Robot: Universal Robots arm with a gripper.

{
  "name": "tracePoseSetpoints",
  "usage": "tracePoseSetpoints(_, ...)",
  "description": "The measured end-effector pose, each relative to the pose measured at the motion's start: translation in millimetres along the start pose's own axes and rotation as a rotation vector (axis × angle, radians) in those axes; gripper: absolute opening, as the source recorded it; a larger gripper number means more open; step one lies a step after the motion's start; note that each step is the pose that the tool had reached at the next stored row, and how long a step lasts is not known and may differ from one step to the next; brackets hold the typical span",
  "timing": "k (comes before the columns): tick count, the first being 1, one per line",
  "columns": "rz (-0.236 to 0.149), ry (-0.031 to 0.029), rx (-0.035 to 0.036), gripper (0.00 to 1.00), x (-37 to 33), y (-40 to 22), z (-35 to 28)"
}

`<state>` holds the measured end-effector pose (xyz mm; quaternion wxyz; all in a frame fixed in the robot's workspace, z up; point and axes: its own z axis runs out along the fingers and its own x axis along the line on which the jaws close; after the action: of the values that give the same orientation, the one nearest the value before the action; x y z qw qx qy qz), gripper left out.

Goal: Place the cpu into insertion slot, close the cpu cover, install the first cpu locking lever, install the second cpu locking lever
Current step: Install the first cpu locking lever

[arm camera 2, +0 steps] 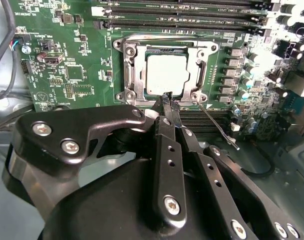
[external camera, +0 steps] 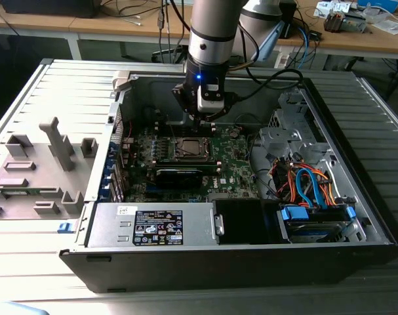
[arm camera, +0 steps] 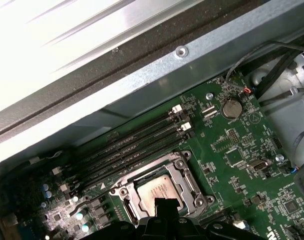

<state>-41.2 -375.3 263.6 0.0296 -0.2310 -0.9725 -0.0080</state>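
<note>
The cpu (arm camera 2: 167, 75) lies flat in the insertion slot (arm camera 2: 212, 50) on the green board, its silver-grey top showing. The cpu cover (arm camera 2: 134, 65), a silvery frame, lies down around it. My gripper (arm camera 2: 170, 97) is shut with nothing between its fingers, its tips at the cover's edge. A thin metal locking lever (arm camera 2: 217, 125) sticks out slantwise from the socket's corner, beside the fingers. In the exterior view the gripper (external camera: 199, 123) hangs just over the socket (external camera: 189, 149). The first wrist view shows the cpu (arm camera: 157, 190) with the fingertips (arm camera: 164, 204) at its edge.
Black memory slots (arm camera 2: 182, 22) run along one side of the socket. A long black card (external camera: 179, 176) lies in front of it, a power supply (external camera: 153, 226) nearer still. Coloured cables (external camera: 303, 184) fill the exterior view's right. The case wall (arm camera: 141, 85) stands close behind the board.
</note>
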Motion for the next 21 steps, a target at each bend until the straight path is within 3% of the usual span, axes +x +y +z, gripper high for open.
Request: tracePoseSetpoints(21,-0.056,0.0035,-0.0033,0.11,0.0,0.0,0.0)
